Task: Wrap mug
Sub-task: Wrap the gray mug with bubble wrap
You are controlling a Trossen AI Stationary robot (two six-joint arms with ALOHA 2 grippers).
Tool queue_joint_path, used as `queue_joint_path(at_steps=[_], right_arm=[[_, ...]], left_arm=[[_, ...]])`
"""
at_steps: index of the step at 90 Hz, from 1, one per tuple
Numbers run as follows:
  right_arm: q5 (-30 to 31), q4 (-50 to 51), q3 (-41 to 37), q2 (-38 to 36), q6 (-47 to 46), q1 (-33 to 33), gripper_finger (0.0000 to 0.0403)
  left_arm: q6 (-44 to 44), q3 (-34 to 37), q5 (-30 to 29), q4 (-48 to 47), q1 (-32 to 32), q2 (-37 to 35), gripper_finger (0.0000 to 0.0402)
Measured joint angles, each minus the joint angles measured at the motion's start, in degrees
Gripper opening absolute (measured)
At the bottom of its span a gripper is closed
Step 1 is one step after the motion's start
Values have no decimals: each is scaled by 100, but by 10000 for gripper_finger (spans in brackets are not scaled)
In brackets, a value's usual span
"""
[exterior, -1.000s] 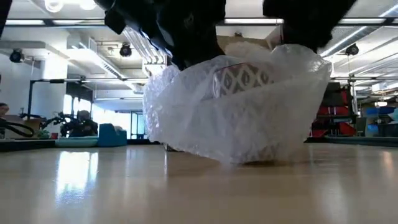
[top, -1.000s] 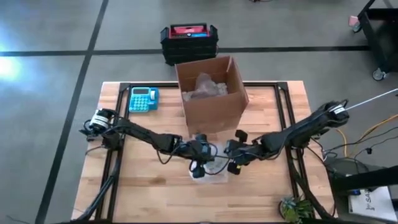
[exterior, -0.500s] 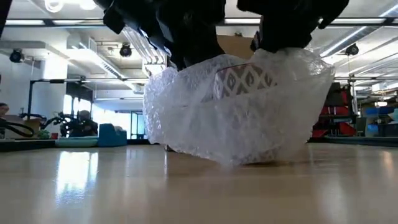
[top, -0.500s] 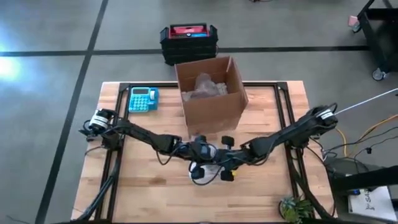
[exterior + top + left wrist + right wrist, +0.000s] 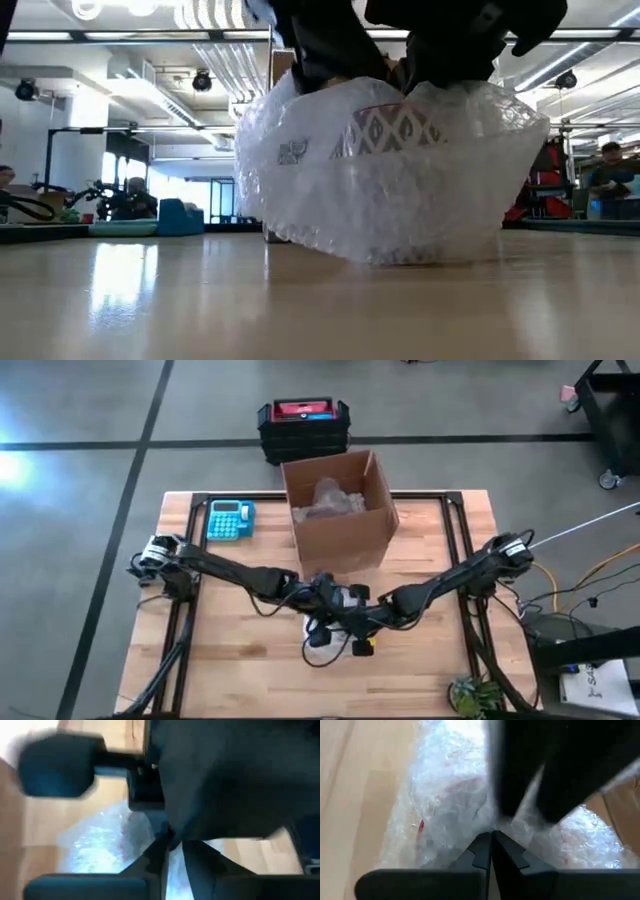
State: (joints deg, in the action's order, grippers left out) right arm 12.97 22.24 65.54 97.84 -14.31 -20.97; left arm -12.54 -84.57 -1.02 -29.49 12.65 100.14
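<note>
Now the mug (image 5: 392,130), swathed in bubble wrap (image 5: 390,180), is seen near the middle of the table (image 5: 240,665), just in front of the cardboard box (image 5: 340,510). Both tools meet above it: the left tool (image 5: 325,592) and the right tool (image 5: 358,622). The right tool's fingers are pinched together on a fold of wrap; the left tool's fingers are also pinched together. The fold should be drawn snugly across the top while the mug is kept upright and steadied.
</note>
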Motion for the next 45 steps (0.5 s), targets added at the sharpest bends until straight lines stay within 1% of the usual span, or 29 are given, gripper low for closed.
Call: queue_joint_path(at_steps=[6, 13, 25, 34, 39, 45], right_arm=[[9, -7, -30, 0, -12, -2, 0], [18, -29, -76, -9, -138, -2, 0], [31, -42, -133, -17, -230, -15, 0], [40, -36, -139, -17, -214, -13, 0], [51, -36, -140, -17, -210, -13, 0], [50, -31, -140, -17, -138, -13, 0]], left_arm=[[-69, -309, -165, -811, 102, -102, 68], [-229, -403, -586, -1660, 325, -181, 73], [-892, -216, -1453, -2398, 732, -496, 65], [-1400, 262, -1907, -2390, 1007, -737, 50], [-1595, 681, -1921, -2171, 1100, -823, 40], [-1769, 1230, -1841, -1684, 1164, -933, 28]])
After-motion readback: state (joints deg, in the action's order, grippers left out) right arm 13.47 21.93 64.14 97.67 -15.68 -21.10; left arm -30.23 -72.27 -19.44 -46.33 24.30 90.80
